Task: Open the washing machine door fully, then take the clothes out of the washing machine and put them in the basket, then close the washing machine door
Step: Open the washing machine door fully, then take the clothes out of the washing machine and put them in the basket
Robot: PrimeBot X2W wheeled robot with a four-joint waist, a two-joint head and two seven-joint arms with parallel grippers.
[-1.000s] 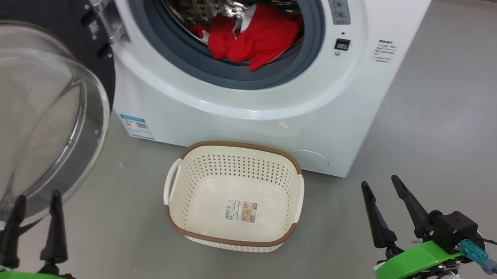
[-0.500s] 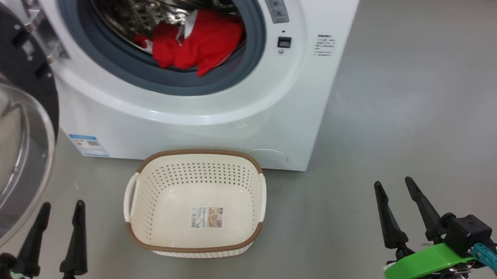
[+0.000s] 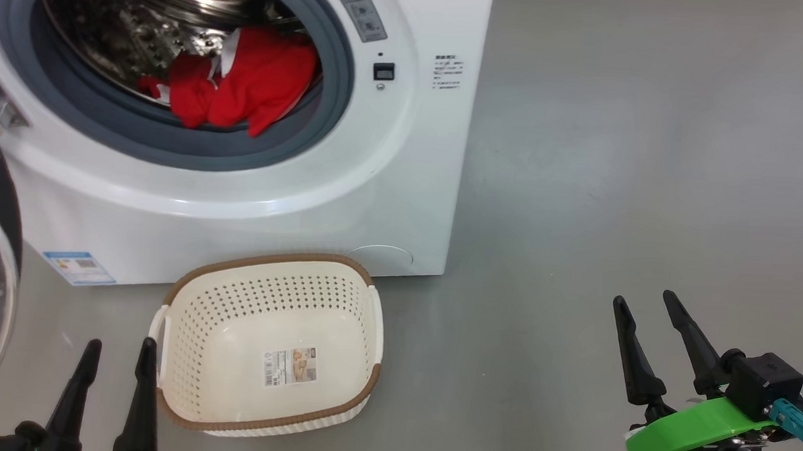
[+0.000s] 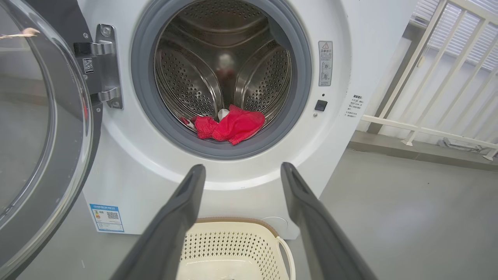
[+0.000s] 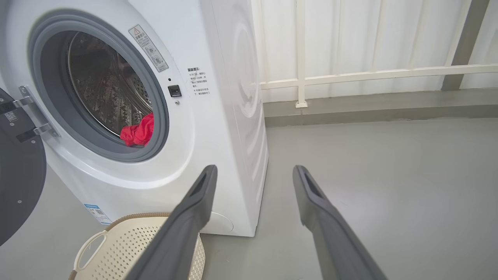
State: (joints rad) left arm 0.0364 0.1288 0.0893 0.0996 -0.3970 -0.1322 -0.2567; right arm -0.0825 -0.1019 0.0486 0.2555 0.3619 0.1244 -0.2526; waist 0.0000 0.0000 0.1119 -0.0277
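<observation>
Washing machine door (image 4: 39, 136), the large round one with a glossy black rim and a bulging clear glass window, stands swung wide on its metal hinge (image 4: 107, 70) at the left of the big white boxy front-loading washing machine (image 3: 236, 224). The mouth of the machine is uncovered, with its grey rubber gasket (image 3: 171, 155) and shiny perforated steel drum (image 4: 194, 77) in plain sight. Bright red soft clothes (image 3: 244, 83) with white parts lie bunched at the bottom front of the drum, one red corner hanging over the inner lip of the gasket. A small cream-white perforated plastic basket (image 3: 253, 300) with a brown woven-look rim sits on the grey floor (image 3: 618, 161) close before the machine's front, below the opening, with a label sticker on its bottom. A small blue label sticker (image 3: 80, 267) is fixed low on the machine's front at its left corner. My left claw (image 3: 122, 343) is spread wide and grips nothing. It is held level in the air, back from the machine and well above the basket, its fingers aimed at the opening. My right claw (image 3: 644, 298) is likewise spread and holds nothing, well apart from basket and machine over bare floor to the right. A white railing (image 5: 350, 74) runs behind the machine.
</observation>
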